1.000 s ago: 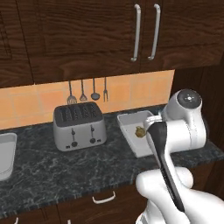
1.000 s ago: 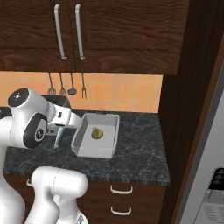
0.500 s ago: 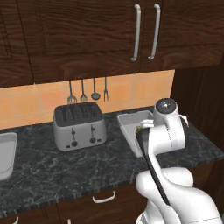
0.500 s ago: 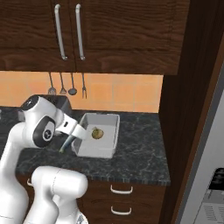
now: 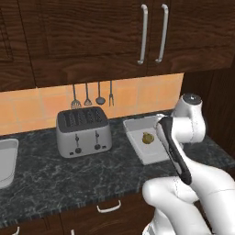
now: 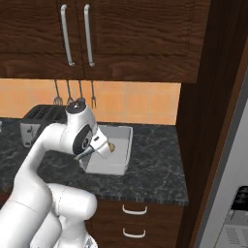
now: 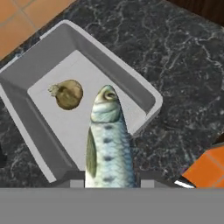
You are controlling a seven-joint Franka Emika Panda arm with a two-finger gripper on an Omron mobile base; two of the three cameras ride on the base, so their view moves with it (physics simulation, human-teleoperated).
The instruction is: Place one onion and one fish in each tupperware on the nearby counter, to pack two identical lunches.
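In the hand view my gripper (image 7: 109, 180) is shut on a silver-blue fish (image 7: 107, 140), held by its middle. The fish's head points out over a grey tupperware (image 7: 142, 89) below. One brown onion (image 7: 68, 94) lies inside that tupperware, to the left of the fish's head. The tupperware (image 5: 137, 156) stands on the black-grey marbled counter (image 5: 69, 174), with the onion (image 5: 147, 137) in it and my arm reaching over its right side. From the right base view, my hand hangs at the tupperware's (image 6: 125, 133) left edge, close to the onion (image 6: 112, 146).
A silver toaster (image 5: 83, 132) stands on the counter left of the tupperware, with utensils (image 5: 92, 95) hanging on the orange backsplash behind it. A second tupperware's edge (image 5: 5, 160) shows at the far left. A tall dark cabinet panel (image 6: 208, 121) closes off the counter on the right.
The hand has swung across the counter to hang over the tupperware, carrying the fish with it. The grip has stayed shut.
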